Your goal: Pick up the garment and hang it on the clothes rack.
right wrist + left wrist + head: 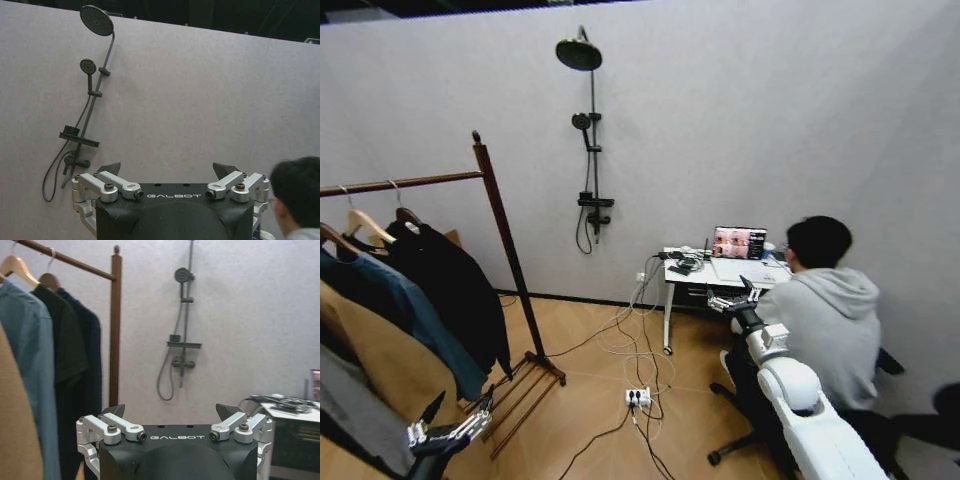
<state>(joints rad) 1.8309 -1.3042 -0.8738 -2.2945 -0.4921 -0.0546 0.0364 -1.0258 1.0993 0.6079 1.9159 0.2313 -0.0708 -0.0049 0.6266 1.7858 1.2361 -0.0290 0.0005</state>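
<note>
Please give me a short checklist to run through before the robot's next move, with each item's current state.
1. Left claw open and empty: ok.
2. Right claw open and empty: ok.
3. Black garment on its hanger, on the clothes rack rail: ok; it already hangs beside the blue jacket.
4. Left claw clear of the hanging clothes: ok, it sits low in front of them.
5. Right arm clear of the seated person: not ok, its claw is close beside them.

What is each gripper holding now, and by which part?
Nothing. The left gripper and right gripper are both open and empty; the garment hangs on the clothes rack.
</note>
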